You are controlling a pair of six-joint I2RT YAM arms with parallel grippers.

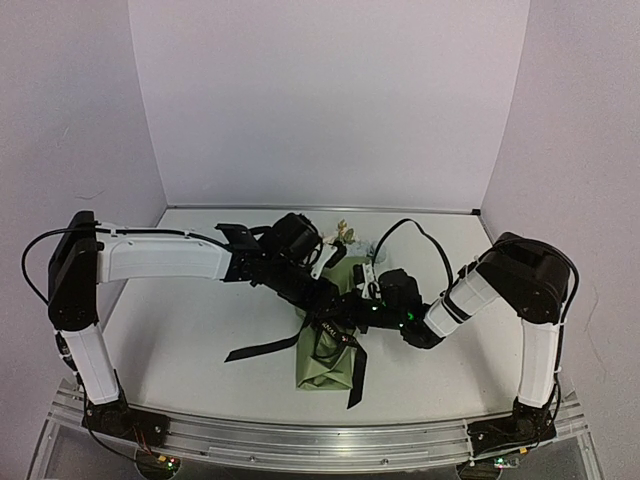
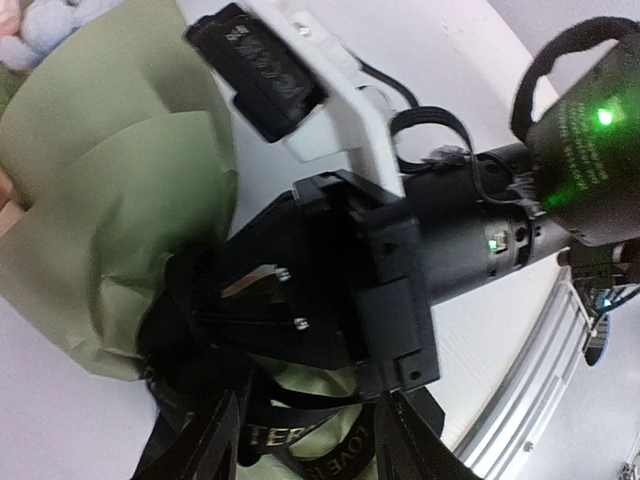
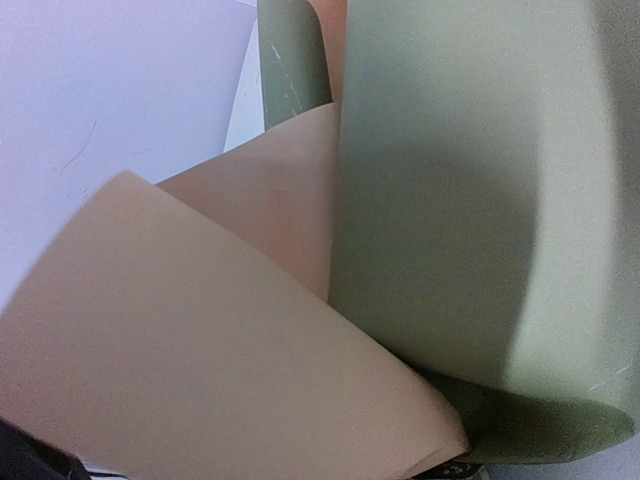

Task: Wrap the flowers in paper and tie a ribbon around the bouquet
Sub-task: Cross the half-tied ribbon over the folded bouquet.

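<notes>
Just beneath left end effector (image 1: 338,308), bouquet (image 1: 322,366).

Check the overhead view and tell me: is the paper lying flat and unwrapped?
No, the paper is rolled into a cone around the flowers, with the ribbon across it.

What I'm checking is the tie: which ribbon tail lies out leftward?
The tail on the table left of the bouquet; the other tail runs down its right edge.

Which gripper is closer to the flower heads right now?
Right. The right gripper is shut at the waist of the paper, partway up toward the flowers. The left gripper sits farther toward the stem end, open astride the ribbon.
</notes>
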